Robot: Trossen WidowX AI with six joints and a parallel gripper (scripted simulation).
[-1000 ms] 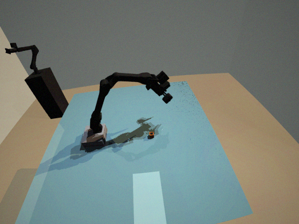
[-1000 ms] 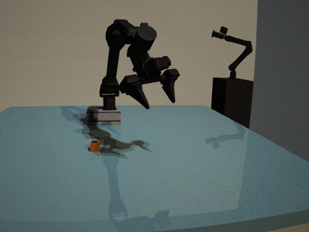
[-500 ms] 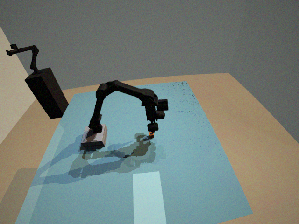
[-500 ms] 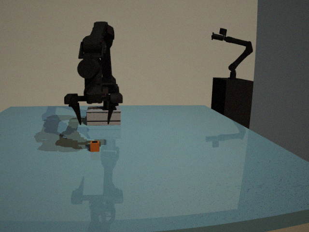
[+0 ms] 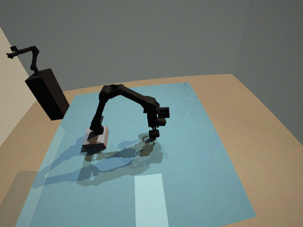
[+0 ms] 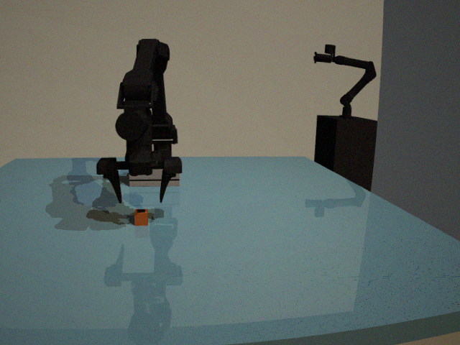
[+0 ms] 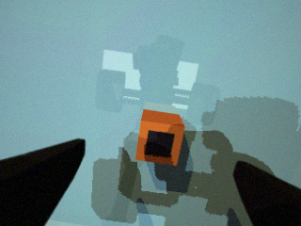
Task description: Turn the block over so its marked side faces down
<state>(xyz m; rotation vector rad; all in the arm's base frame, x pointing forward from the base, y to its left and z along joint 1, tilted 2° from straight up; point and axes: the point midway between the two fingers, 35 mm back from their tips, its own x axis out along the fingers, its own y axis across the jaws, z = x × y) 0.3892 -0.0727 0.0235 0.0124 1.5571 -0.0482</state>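
A small orange block (image 6: 141, 218) (image 7: 162, 124) rests on the blue table surface. Its dark square mark (image 7: 159, 143) is on the top face. In the top view the block is almost entirely hidden by the gripper. My gripper (image 6: 140, 202) (image 7: 161, 157) is open and empty, pointing down. Its fingertips are a little above the block, one on either side of it in the wrist view. The block appears slightly turned relative to the fingers, between them and ahead of their tips.
The arm's pale base (image 5: 94, 144) (image 6: 154, 181) stands behind the block in the exterior view. A second arm (image 5: 34, 58) (image 6: 356, 62) stands on a dark pedestal (image 5: 47, 95) (image 6: 347, 144) beside the table. Shadows and reflections of the arm fall around the block.
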